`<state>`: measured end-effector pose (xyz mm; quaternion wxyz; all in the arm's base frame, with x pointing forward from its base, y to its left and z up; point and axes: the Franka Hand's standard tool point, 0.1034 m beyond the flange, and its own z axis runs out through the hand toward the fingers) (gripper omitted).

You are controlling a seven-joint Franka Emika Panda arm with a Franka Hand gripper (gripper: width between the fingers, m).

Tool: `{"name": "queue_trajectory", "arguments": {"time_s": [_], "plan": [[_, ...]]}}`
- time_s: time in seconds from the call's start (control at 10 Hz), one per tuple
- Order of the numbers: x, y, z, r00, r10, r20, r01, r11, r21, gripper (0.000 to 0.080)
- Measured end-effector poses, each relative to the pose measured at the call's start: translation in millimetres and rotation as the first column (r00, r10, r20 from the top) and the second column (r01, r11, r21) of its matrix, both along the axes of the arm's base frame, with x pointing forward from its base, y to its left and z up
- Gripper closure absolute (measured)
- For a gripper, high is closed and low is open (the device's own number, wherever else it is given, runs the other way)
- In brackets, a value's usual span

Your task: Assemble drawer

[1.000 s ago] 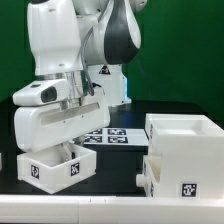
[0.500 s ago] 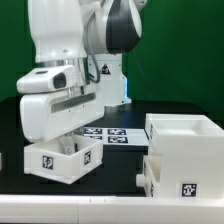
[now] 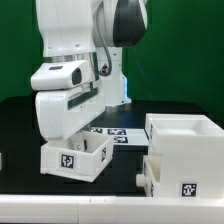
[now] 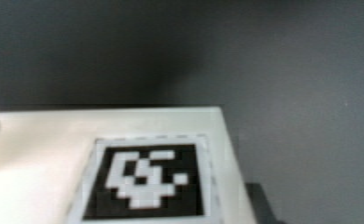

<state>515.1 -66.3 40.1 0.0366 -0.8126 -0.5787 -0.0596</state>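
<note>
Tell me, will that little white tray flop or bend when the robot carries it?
Probably not. The tray looks like hard plastic with straight walls, so likely stiff. It is hollow and open on top, so probably light. Its flat bottom should slide rather than roll.

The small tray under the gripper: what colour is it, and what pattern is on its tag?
White tray; its tag is a black-and-white square pattern, clearest in the wrist view.

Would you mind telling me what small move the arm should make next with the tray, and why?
Probably keep carrying the tray toward the exterior view's right, to the casing. The gripper sits down inside the tray, apparently holding it; its fingers are hidden. A gap of dark table separates tray and casing, so the tray isn't at the casing yet.
</note>
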Motion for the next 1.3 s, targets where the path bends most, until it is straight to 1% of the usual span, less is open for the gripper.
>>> {"name": "queue_trajectory", "arguments": {"time_s": [0.1,0.2,0.3,0.4,0.5,0.8,0.9,1.0,1.1,1.3], "plan": [[8.8,-1.8,5.6,0.997,0.081,-0.009,-0.081,0.997,-0.001,0.0761],[22.5,1.3,11.7,0.988,0.152,-0.019,-0.152,0.988,-0.002,0.0761],[35.9,10.0,16.3,0.976,0.219,-0.02,-0.219,0.976,-0.012,0.0761],[41.5,16.8,17.5,0.97,0.241,-0.02,-0.241,0.97,-0.008,0.0761],[38.6,13.6,15.4,0.972,0.233,-0.024,-0.233,0.972,-0.007,0.0761],[38.0,12.9,14.3,0.968,0.25,-0.023,-0.25,0.968,-0.007,0.0761],[39.1,11.3,14.3,0.938,0.347,-0.007,-0.347,0.938,-0.012,0.0761],[42.4,14.4,16.7,0.915,0.403,0.006,-0.403,0.915,-0.016,0.0761],[43.9,17.8,17.8,0.907,0.422,0.011,-0.422,0.907,-0.017,0.0761],[43.2,16.8,17.0,0.908,0.419,0.009,-0.419,0.908,-0.016,0.0761]]}}
